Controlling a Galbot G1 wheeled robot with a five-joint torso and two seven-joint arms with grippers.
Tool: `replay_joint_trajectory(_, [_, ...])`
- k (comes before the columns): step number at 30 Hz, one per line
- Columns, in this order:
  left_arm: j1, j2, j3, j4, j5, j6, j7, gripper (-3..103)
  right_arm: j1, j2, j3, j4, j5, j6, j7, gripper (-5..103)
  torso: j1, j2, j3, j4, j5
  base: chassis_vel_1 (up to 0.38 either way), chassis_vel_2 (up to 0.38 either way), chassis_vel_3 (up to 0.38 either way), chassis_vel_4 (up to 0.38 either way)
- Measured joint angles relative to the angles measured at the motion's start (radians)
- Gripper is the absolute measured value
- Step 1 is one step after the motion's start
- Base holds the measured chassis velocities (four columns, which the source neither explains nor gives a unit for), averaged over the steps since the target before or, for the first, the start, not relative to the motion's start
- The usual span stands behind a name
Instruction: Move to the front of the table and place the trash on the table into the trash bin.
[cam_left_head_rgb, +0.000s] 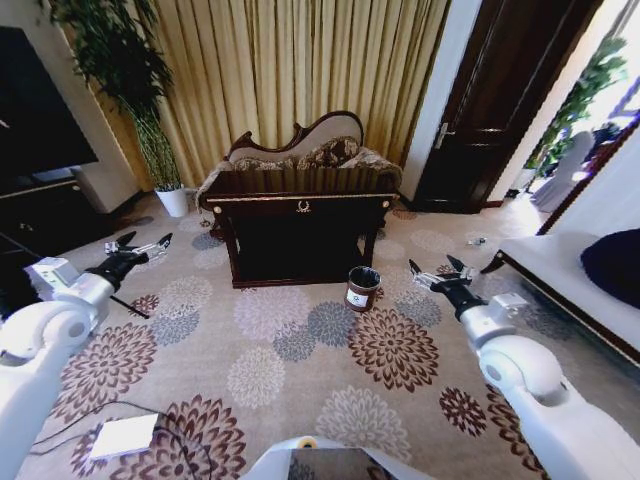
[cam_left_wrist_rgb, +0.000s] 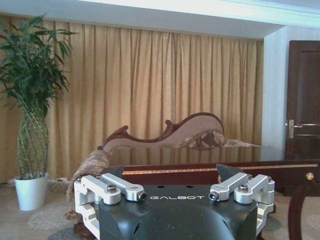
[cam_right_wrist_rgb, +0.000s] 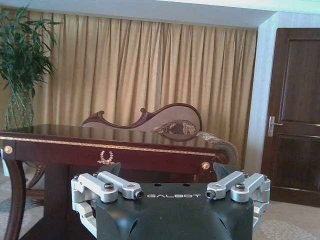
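Observation:
The dark-brown table (cam_left_head_rgb: 300, 205) with gold trim stands ahead across the floral carpet, and its top is seen almost edge-on. The trash on it is hidden from here. The small round trash bin (cam_left_head_rgb: 362, 288) with a black liner stands on the carpet by the table's front right corner. My left gripper (cam_left_head_rgb: 145, 241) hovers open and empty to the left of the table. My right gripper (cam_left_head_rgb: 433, 266) hovers open and empty just right of the bin. The left gripper (cam_left_wrist_rgb: 172, 174) faces the table's edge (cam_left_wrist_rgb: 210, 171). The right gripper (cam_right_wrist_rgb: 168, 169) faces the front rail (cam_right_wrist_rgb: 150, 150) with its gold emblem.
A carved-back sofa (cam_left_head_rgb: 300, 150) stands behind the table, before gold curtains. A plant in a white pot (cam_left_head_rgb: 172, 200) is at the back left and a dark door (cam_left_head_rgb: 500, 90) at the back right. A white seat (cam_left_head_rgb: 565, 270) lines the right; a dark cabinet (cam_left_head_rgb: 40, 210) the left. A white sheet (cam_left_head_rgb: 125, 435) lies near my base.

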Motion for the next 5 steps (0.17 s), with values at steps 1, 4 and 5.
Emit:
replay_joint_trajectory(1, [0.003, -0.001, -0.004, -0.002, -0.003, 0.002, 0.002, 100, -0.005, 0.001, 0.001, 0.006, 0.004, 0.001, -0.001, 100, 0.0, 0.0, 0.0, 0.0, 0.0001, 0.0, 0.0, 0.0, 0.0])
replay_joint_trajectory(4, [0.019, -0.007, -0.019, -0.014, -0.011, 0.005, 0.008, 100, -0.031, 0.002, -0.007, 0.04, 0.018, 0.009, -0.001, 100, 0.0, 0.0, 0.0, 0.0001, 0.0, 0.0, 0.0, 0.0, 0.0])
replay_joint_trajectory(5, [0.031, -0.012, -0.03, -0.024, -0.012, 0.006, 0.008, 100, -0.044, 0.0, -0.019, 0.058, 0.019, 0.014, 0.0, 100, 0.0, 0.0, 0.0, 0.0001, 0.0001, 0.0, 0.0, 0.0, 0.0])
